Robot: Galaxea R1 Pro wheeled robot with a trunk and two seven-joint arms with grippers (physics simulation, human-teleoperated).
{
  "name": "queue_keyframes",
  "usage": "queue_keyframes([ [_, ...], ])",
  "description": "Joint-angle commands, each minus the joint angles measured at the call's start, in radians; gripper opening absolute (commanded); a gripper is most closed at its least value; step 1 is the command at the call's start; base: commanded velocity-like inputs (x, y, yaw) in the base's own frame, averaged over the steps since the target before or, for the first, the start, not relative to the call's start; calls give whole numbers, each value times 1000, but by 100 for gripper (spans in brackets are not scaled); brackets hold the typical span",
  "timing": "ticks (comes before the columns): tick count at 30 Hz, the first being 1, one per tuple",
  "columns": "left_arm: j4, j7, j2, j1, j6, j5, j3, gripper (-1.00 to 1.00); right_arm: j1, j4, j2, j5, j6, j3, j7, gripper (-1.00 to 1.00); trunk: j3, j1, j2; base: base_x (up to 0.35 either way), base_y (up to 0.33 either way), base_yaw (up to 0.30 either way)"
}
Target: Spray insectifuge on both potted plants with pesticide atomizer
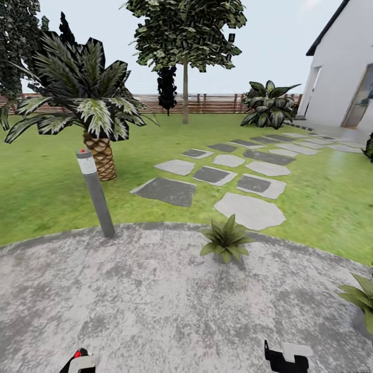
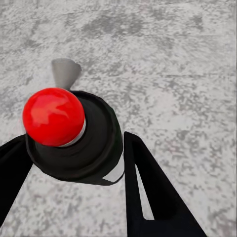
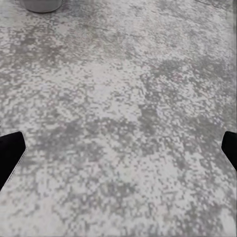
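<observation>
Black atomizer [image 2: 81, 143] in left tool [image 2: 74, 163]

A home garden, simulator-rendered. A green lawn [image 1: 46, 191] is crossed by grey stepping stones [image 1: 250, 210] leading toward a white house [image 1: 342, 67] with a dark roof edge. In the foreground lies a round mottled grey patio [image 1: 129, 300], with a grey bollard lamp [image 1: 96, 192] at its edge and a low potted plant [image 1: 226, 241] on it. A palm [image 1: 85, 103], a tree [image 1: 185, 36] and a broad-leaved shrub [image 1: 269, 103] stand before a brown slatted fence [image 1: 212, 103] under open sky.
</observation>
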Motion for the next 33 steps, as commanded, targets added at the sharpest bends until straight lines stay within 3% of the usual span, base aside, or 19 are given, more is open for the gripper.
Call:
queue_keyframes([
  [1, 1, 4, 0, 0, -3, -7, 2, -100, -1, 2, 0, 11, -3, -3, -7, 100, -1, 0, 0, 223, 281, -265],
  [16, 1, 4, 1, 0, -3, -7, 2, -100, -1, 2, 2, 11, -3, -3, -7, 100, -1, 0, 0, 165, 303, -265],
  [33, 1, 4, 1, 0, -3, -7, 2, -100, -1, 2, 3, 11, -3, -2, -7, 100, -1, 0, 0, 26, 337, -265],
])
